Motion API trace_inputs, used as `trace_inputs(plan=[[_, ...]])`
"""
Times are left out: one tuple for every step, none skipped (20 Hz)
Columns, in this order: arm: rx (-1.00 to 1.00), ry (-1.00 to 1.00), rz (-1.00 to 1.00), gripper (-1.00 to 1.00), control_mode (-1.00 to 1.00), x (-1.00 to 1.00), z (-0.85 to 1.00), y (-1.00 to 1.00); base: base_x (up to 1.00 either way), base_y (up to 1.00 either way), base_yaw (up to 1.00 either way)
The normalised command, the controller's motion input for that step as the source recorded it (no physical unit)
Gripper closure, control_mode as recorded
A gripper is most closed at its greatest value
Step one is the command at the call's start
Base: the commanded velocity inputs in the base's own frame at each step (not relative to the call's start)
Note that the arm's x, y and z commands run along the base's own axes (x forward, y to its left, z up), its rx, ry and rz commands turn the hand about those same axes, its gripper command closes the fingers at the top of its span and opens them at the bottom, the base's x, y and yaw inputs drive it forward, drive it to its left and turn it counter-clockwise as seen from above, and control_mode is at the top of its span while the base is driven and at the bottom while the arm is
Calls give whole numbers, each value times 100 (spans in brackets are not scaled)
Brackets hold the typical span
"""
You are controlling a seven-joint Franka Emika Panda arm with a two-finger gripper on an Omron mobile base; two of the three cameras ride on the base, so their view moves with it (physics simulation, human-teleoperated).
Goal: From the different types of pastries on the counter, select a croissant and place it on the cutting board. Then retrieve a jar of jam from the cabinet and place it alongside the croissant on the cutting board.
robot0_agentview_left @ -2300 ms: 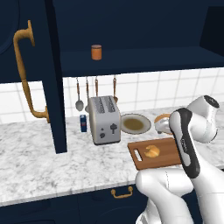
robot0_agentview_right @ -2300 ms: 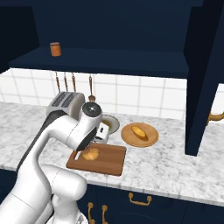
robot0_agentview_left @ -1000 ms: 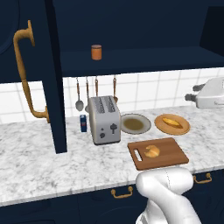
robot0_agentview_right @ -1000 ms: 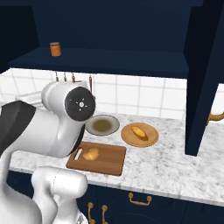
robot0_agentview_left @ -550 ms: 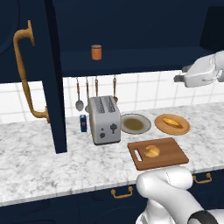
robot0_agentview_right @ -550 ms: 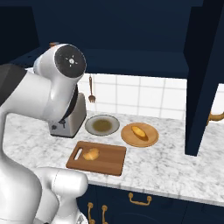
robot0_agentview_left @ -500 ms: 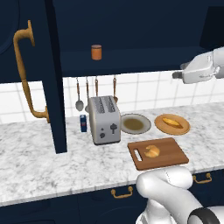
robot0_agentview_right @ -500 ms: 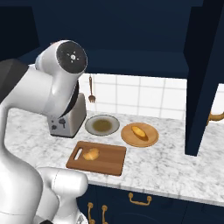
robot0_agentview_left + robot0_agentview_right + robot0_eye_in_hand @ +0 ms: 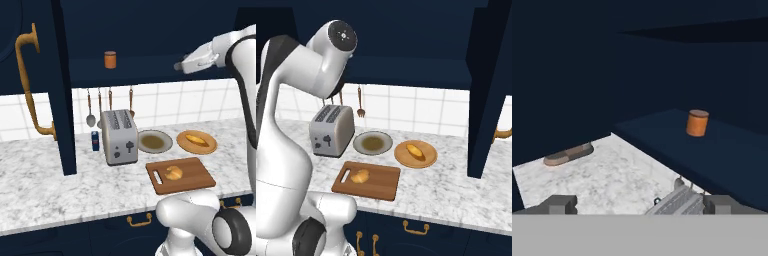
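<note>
The croissant (image 9: 174, 173) (image 9: 360, 176) lies on the cutting board (image 9: 192, 176) (image 9: 381, 181), near its handle-hole end, on the counter (image 9: 50, 190). The jar of jam (image 9: 110, 59) (image 9: 697, 123) stands upright on the shelf of the open navy cabinet (image 9: 160, 30). My gripper (image 9: 178, 65) (image 9: 639, 205) hangs at shelf height, well to the right of the jar and pointing toward it. Its fingertips (image 9: 559, 204) stand wide apart with nothing between them, so it is open. A long oval pastry (image 9: 196, 140) (image 9: 415, 150) rests on a round plate.
A silver toaster (image 9: 119, 136) (image 9: 331, 130) stands under the shelf, with a shallow bowl (image 9: 154, 142) and the round orange plate (image 9: 209, 148) to its right. A small blue can (image 9: 95, 141) sits left of the toaster. The open cabinet door (image 9: 60, 100) with its brass handle (image 9: 30, 90) juts out at the left.
My arm has swung up from the cutting board to shelf height, and the hand has moved left toward the jar. The croissant stays on the board.
</note>
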Motion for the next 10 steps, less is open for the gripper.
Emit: trace_inputs(plan=[[0,7,6,-100,-100,9,-14,36,0,0,0],[0,-3,5,-100,-100,26,-21,7,0,0,0],[0,-10,0,-100,-100,36,-21,5,0,0,0],[0,-4,0,-100,-100,46,-22,10,0,0,0],[0,-1,0,-100,-100,58,-21,9,0,0,0],[0,-7,0,-100,-100,61,-16,4,0,0,0],[1,-15,0,-100,-100,46,-5,0,0,0,0],[0,-19,0,-100,-100,49,-4,0,0,0,0],[0,-20,0,-100,-100,44,-8,1,0,0,0],[0,-20,0,-100,-100,38,-1,1,0,0,0]])
